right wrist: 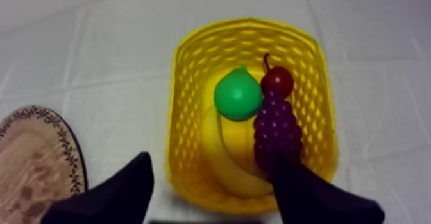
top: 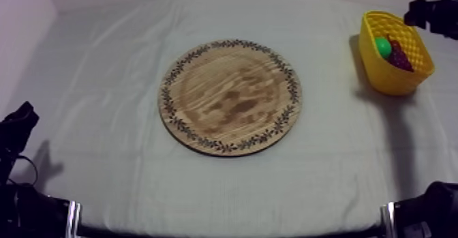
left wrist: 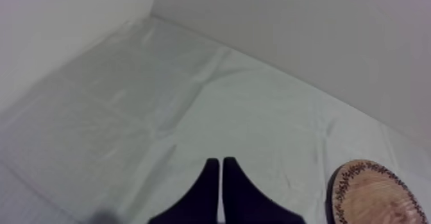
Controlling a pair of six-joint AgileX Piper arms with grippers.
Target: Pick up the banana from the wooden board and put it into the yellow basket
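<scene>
The banana (right wrist: 231, 165) lies in the yellow basket (right wrist: 186, 66) under a green pear (right wrist: 238, 95), a bunch of grapes (right wrist: 277, 130) and a small red fruit (right wrist: 277, 81). My right gripper (right wrist: 212, 159) hovers open above the basket, nothing between its fingers. In the top view the basket (top: 388, 80) stands at the far right with the pear (top: 383, 46) and grapes (top: 401, 56) showing, and my right gripper (top: 426, 12) is beside its far rim. The round wooden board (top: 230, 97) is bare. My left gripper (left wrist: 221, 165) is shut on nothing.
My left gripper (top: 17, 128) rests low at the left over the cloth, well away from the board (left wrist: 378, 194). The board's rim (right wrist: 32, 162) lies to one side of the basket. White walls close off the back and left of the table.
</scene>
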